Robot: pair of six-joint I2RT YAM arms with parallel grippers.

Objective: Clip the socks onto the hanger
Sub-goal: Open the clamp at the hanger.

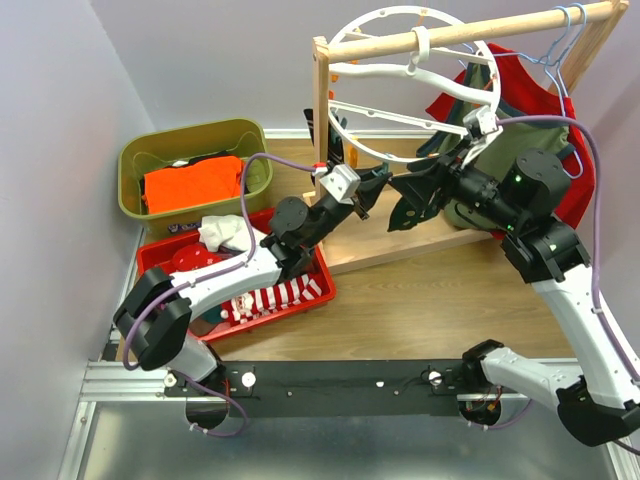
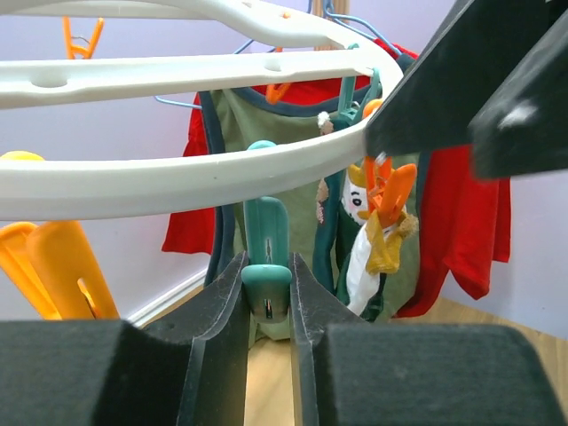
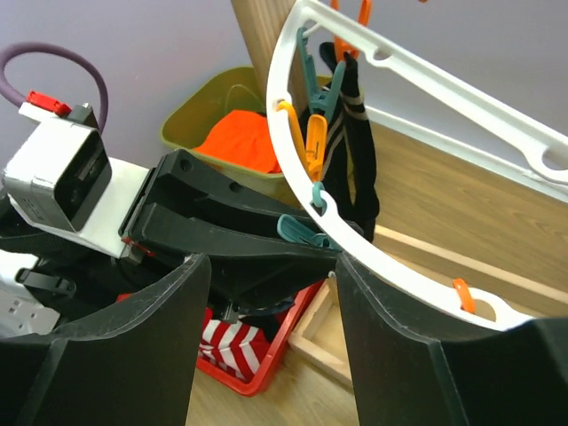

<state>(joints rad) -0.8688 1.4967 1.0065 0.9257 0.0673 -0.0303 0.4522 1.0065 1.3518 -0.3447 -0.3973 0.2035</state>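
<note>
Top view: hanger (image 1: 385,72) hangs by its hook from the wooden rail (image 1: 470,30). left claw (image 1: 378,185) and right claw (image 1: 418,192) meet nose to nose under its lower rim. Loose socks lie back in the red tray (image 1: 322,290), e.g. the striped sock (image 1: 265,298). There's a dark shape under the right claw and I can't tell if it's a sock. Risk: the claws are nearly touching, so any sideways correction knocks one into the other or sets the ring swinging

Left wrist: the left claw is pinching the tail of a teal clip (image 2: 266,235) that hangs from the rim. The hold is only on the clip's end, so it could squirt out or twist as I squeeze

Right wrist: the right claw is spread wide with nothing between its fingers that I can see. A dark sock (image 3: 355,151) is already clipped further round the ring. Risk: the clip gets opened with no sock to feed in, or the right claw catches the rim just beside it
</note>
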